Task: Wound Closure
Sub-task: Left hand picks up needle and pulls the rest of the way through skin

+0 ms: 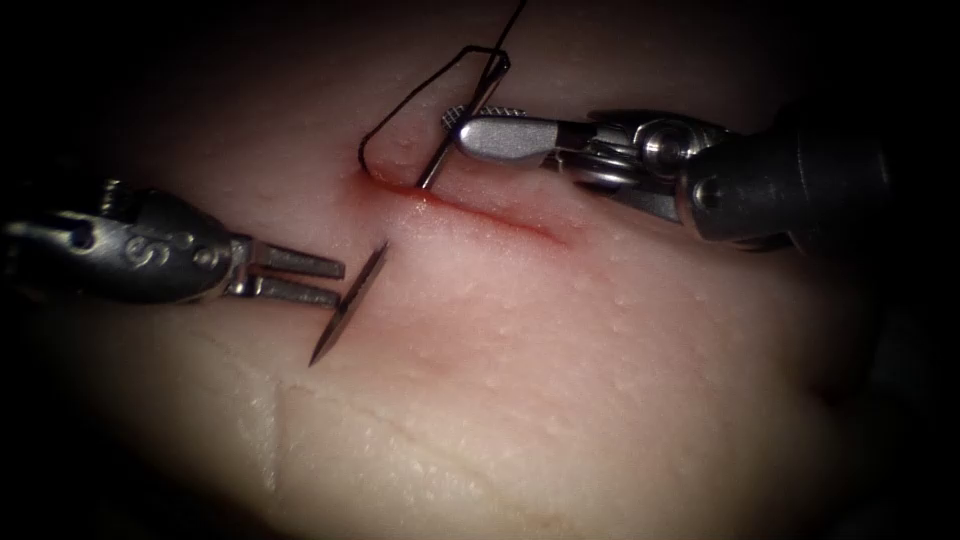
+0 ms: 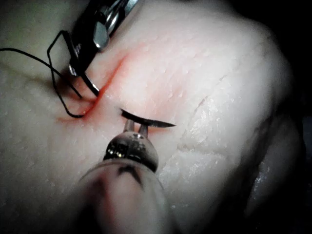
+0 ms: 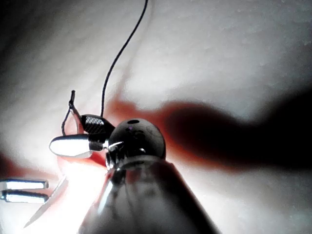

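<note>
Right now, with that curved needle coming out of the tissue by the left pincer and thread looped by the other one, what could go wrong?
1. The left pincer's parted tips are at the needle's pointed part, out of the tissue, but not closed on it; the needle might twist or slip.
2. The thread loops loosely beside the right pincer, which grips the needle's rear part near the cut; it could snag or tangle.
3. The needle's point hovers close over the tissue and could scratch it.

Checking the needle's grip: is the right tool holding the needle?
Yes, the right tool holds the needle's rear part; the pointed part comes out of the tissue by the left tool's parted tips.
</note>
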`<action>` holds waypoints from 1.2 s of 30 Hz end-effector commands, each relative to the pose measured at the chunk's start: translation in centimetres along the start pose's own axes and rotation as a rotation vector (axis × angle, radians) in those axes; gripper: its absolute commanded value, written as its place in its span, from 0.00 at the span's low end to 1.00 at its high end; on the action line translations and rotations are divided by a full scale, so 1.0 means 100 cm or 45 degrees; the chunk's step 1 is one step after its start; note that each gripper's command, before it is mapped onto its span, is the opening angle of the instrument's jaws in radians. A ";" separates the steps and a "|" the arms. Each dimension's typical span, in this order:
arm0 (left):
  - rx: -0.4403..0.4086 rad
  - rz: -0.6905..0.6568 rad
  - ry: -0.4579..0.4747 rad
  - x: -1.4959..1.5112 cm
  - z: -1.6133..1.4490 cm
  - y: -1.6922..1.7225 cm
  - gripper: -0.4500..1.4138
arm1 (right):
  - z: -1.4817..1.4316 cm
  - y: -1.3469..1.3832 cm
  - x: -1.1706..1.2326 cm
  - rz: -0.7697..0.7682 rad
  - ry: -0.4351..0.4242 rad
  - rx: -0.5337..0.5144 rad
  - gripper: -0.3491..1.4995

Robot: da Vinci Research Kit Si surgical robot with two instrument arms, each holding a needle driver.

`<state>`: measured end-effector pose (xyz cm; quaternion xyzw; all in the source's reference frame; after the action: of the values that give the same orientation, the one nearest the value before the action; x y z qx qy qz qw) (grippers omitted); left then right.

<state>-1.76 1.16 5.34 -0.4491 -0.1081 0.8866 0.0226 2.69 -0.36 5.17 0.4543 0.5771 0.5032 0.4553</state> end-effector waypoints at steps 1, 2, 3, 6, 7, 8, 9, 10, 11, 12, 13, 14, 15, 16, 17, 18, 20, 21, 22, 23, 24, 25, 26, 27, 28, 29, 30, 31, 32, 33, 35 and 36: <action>-0.005 0.016 0.005 -0.0003 0.0006 0.0008 0.32 | 0.0001 0.0006 -0.0008 -0.001 -0.008 0.002 0.56; -0.005 0.024 0.005 -0.0004 0.0005 0.0008 0.33 | -0.0001 0.0007 -0.0009 -0.002 -0.011 0.003 0.56; -0.003 0.046 0.008 -0.0005 0.0003 0.0009 0.35 | -0.0004 0.0009 -0.0010 -0.005 -0.012 0.001 0.54; 0.000 0.085 0.007 -0.0006 0.0004 0.0011 0.39 | -0.0006 0.0012 -0.0012 -0.010 -0.015 0.002 0.53; 0.001 0.100 0.007 -0.0006 0.0005 0.0012 0.40 | -0.0007 0.0013 -0.0013 -0.012 -0.016 0.002 0.51; 0.004 0.153 0.007 -0.0006 0.0006 0.0012 0.43 | -0.0009 0.0015 -0.0015 -0.016 -0.019 0.003 0.48; -0.003 0.183 0.016 -0.0006 0.0006 0.0012 0.44 | -0.0009 0.0016 -0.0016 -0.017 -0.020 0.004 0.46; -0.003 0.183 0.016 -0.0006 0.0006 0.0012 0.44 | -0.0009 0.0016 -0.0016 -0.017 -0.020 0.004 0.46; -0.014 0.228 0.028 -0.0006 0.0006 0.0011 0.44 | -0.0010 0.0017 -0.0018 -0.019 -0.021 0.004 0.45; -0.013 0.257 0.035 -0.0006 0.0005 0.0011 0.44 | -0.0010 0.0017 -0.0019 -0.021 -0.022 0.004 0.44; -0.015 0.295 0.040 -0.0006 0.0005 0.0009 0.44 | -0.0010 0.0018 -0.0020 -0.022 -0.023 0.005 0.43; -0.013 0.331 0.041 -0.0006 0.0006 0.0008 0.43 | -0.0010 0.0018 -0.0021 -0.023 -0.023 0.005 0.42; -0.011 0.353 0.042 -0.0006 0.0007 0.0007 0.43 | -0.0010 0.0019 -0.0021 -0.024 -0.024 0.005 0.40; -0.012 0.375 0.044 -0.0005 0.0009 0.0007 0.43 | -0.0010 0.0019 -0.0022 -0.024 -0.024 0.005 0.38; -0.016 0.404 0.053 -0.0004 0.0010 0.0007 0.44 | -0.0010 0.0019 -0.0022 -0.024 -0.024 0.005 0.37; -0.025 0.432 0.061 -0.0002 0.0013 0.0006 0.48 | -0.0010 0.0019 -0.0022 -0.024 -0.024 0.005 0.34; -0.017 0.445 0.072 -0.0002 0.0014 0.0006 0.48 | -0.0010 0.0019 -0.0022 -0.024 -0.024 0.005 0.33; -0.005 0.457 0.082 -0.0001 0.0015 0.0004 0.51 | -0.0010 0.0019 -0.0022 -0.025 -0.025 0.005 0.32; 0.003 0.455 0.090 -0.0001 0.0015 0.0002 0.51 | -0.0011 0.0019 -0.0023 -0.025 -0.025 0.005 0.31; 0.011 0.452 0.099 0.0000 0.0015 -0.0001 0.51 | -0.0011 0.0019 -0.0023 -0.025 -0.026 0.006 0.29; 0.018 0.448 0.105 0.0001 0.0015 -0.0004 0.49 | -0.0012 0.0019 -0.0024 -0.026 -0.027 0.006 0.26; 0.019 0.445 0.104 0.0002 0.0016 -0.0007 0.49 | -0.0012 0.0019 -0.0023 -0.026 -0.027 0.006 0.26; 0.019 0.445 0.104 0.0002 0.0016 -0.0007 0.49 | -0.0012 0.0019 -0.0023 -0.026 -0.027 0.006 0.26; 0.020 0.444 0.104 0.0002 0.0017 -0.0009 0.49 | -0.0012 0.0019 -0.0023 -0.026 -0.027 0.006 0.25; 0.020 0.443 0.105 0.0003 0.0018 -0.0010 0.49 | -0.0012 0.0019 -0.0024 -0.026 -0.027 0.006 0.24; 0.021 0.441 0.105 0.0004 0.0019 -0.0012 0.48 | -0.0012 0.0020 -0.0024 -0.027 -0.027 0.006 0.23; 0.021 0.441 0.105 0.0004 0.0020 -0.0013 0.47 | -0.0012 0.0020 -0.0025 -0.027 -0.027 0.006 0.22; 0.018 0.440 0.110 0.0005 0.0021 -0.0014 0.46 | -0.0012 0.0020 -0.0025 -0.028 -0.027 0.006 0.22; 0.012 0.439 0.118 0.0005 0.0022 -0.0014 0.45 | -0.0012 0.0020 -0.0025 -0.028 -0.027 0.006 0.22; 0.001 0.439 0.131 0.0006 0.0024 -0.0014 0.44 | -0.0012 0.0021 -0.0026 -0.029 -0.028 0.006 0.21; -0.010 0.440 0.146 0.0007 0.0025 -0.0014 0.43 | -0.0012 0.0021 -0.0026 -0.029 -0.028 0.006 0.21; -0.019 0.441 0.157 0.0007 0.0026 -0.0013 0.42 | -0.0012 0.0021 -0.0027 -0.030 -0.028 0.006 0.21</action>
<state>-1.97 1.33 5.42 -0.5155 -0.0348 0.8464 -0.1289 2.57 -0.56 5.37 0.4526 0.5789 0.4920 0.4669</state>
